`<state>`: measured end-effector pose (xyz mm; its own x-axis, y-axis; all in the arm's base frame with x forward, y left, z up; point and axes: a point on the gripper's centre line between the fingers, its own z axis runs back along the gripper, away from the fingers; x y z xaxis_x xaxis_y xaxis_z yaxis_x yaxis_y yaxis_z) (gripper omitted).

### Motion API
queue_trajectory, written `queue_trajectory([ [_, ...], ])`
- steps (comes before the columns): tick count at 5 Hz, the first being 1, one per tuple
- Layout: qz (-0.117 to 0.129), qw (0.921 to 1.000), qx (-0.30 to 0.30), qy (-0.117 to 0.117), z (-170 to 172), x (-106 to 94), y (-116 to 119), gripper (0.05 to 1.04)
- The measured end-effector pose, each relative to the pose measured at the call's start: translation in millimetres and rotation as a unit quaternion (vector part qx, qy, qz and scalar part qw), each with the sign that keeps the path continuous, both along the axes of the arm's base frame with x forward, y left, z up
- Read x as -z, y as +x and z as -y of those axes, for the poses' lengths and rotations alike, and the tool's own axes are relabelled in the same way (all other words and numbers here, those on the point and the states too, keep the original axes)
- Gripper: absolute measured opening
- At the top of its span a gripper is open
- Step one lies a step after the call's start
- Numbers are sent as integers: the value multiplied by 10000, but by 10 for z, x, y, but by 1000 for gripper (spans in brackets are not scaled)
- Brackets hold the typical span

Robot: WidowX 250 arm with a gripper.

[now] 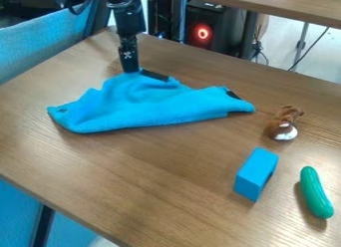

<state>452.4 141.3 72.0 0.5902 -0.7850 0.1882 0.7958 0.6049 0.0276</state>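
Observation:
The black gripper (pixel 130 66) hangs down at the upper left of the table, its tip touching the top edge of a blue cloth (pixel 146 105). The cloth lies crumpled and partly folded, roughly a wide triangle, with small dark patches near its upper edge, right corner and left corner. Whether the gripper has hold of the fabric cannot be told.
On the wooden table (pixel 166 176), a brown and white toy animal (pixel 284 124) sits right of the cloth. Nearer the front stand a blue block (pixel 255 174) and a green cucumber-like toy (pixel 315 192). A shelf edge (pixel 286 7) crosses the top right.

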Motion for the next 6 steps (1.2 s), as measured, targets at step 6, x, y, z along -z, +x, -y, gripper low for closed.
queue_trajectory([
  [6,-126,9988,482,-17,436,-110,-216,1001],
])
